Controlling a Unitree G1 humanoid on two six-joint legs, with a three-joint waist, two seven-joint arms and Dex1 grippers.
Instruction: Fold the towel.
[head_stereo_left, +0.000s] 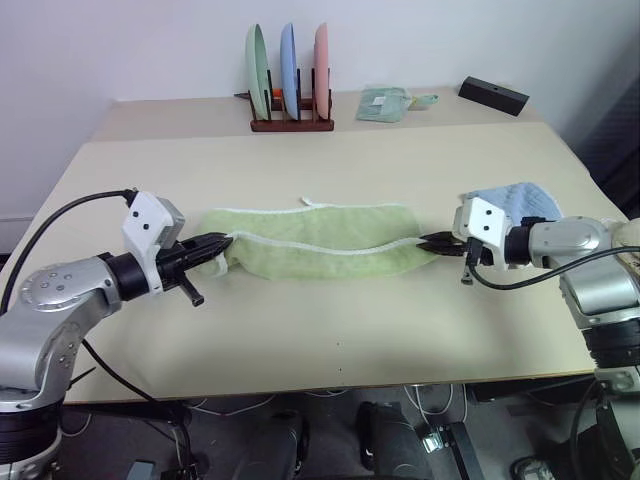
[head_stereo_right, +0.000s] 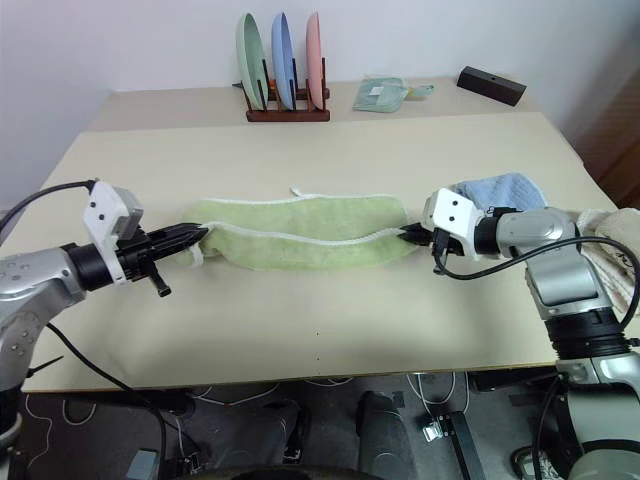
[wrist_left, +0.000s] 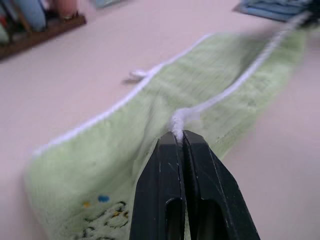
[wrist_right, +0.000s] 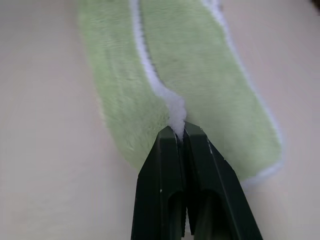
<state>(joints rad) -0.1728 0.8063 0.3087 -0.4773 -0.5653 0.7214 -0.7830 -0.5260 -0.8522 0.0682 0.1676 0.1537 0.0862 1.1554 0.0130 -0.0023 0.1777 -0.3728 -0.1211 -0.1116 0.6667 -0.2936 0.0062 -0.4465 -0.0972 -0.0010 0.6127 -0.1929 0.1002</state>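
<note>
Head view: towel (head_stereo_left: 318, 242) lies mid-table, stretched between both arms. Left gripper (head_stereo_left: 222, 243) at 9 o'clock, right gripper (head_stereo_left: 432, 242) at 3 o'clock, both near level.
Left wrist view: fingers (wrist_left: 167, 165) clamped on white edging.
Right wrist view: fingers (wrist_right: 167, 160) pinched on edging.

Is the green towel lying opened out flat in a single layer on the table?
No, the towel is doubled over lengthwise, its white edge running along the middle, pinched at each end by the left gripper and right gripper.
</note>
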